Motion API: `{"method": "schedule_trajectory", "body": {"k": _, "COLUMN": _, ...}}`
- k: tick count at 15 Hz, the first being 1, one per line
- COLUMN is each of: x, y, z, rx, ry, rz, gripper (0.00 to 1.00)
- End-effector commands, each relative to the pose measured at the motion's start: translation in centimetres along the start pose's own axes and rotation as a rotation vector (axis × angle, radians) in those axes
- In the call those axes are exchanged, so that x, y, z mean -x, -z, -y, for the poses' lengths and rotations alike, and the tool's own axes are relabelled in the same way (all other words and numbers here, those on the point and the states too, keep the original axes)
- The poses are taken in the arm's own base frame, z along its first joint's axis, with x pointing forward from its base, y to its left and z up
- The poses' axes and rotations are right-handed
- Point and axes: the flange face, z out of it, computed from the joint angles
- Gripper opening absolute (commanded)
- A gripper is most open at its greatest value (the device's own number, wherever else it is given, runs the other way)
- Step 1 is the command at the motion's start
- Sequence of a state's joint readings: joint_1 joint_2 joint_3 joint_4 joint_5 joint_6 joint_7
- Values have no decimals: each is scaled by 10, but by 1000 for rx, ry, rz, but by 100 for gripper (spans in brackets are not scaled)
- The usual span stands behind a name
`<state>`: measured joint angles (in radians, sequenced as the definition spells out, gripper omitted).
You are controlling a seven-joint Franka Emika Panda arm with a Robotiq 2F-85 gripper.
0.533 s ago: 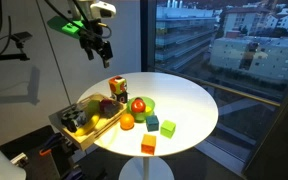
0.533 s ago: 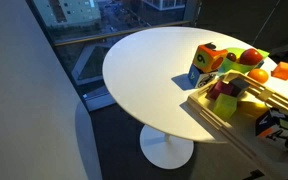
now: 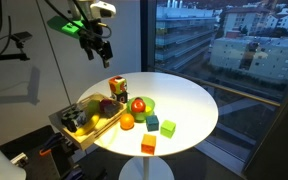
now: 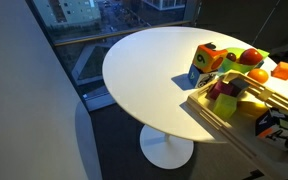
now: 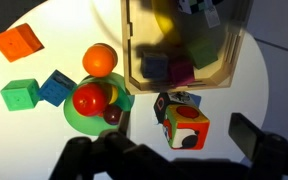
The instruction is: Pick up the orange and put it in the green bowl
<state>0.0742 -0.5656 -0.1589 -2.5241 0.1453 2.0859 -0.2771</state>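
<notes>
The orange [image 3: 127, 122] lies on the white round table [image 3: 189, 100], between the wooden tray and the green bowl [image 3: 147, 103]. It touches neither my gripper nor the inside of the bowl. The bowl holds a red round fruit [image 3: 138, 105]. In the wrist view the orange [image 5: 100, 59] sits just beside the green bowl's rim [image 5: 76, 122], and the red fruit [image 5: 88, 99] and a small dark fruit are inside. My gripper [image 3: 97, 48] hangs high above the table's tray side, open and empty; in the wrist view its fingers [image 5: 169, 152] are wide apart.
A wooden tray [image 3: 84, 120] with fruit and blocks overhangs the table edge. A multicoloured cube [image 3: 117, 87] stands behind the bowl. A green cube [image 3: 152, 122], a blue cube [image 3: 152, 122] and an orange cube [image 3: 148, 144] lie near the front edge. A window wall is close.
</notes>
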Motion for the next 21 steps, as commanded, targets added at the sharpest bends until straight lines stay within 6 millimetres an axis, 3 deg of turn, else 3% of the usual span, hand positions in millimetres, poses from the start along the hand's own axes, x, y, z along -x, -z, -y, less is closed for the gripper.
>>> {"method": "schedule_trajectory", "body": {"k": 1, "x": -6, "y": 0, "z": 3, "rx": 15, "ry": -32, "rz": 13, "gripper": 100}}
{"method": "schedule_trajectory", "body": {"k": 10, "x": -39, "y": -22, "z": 10, "rx": 126, "ry": -183, "rz": 97, "gripper": 100}}
{"method": "schedule_trajectory", "body": {"k": 21, "x": -63, "y": -94, "z": -51, "rx": 218, "ry": -160, "rz": 253, "gripper": 100}}
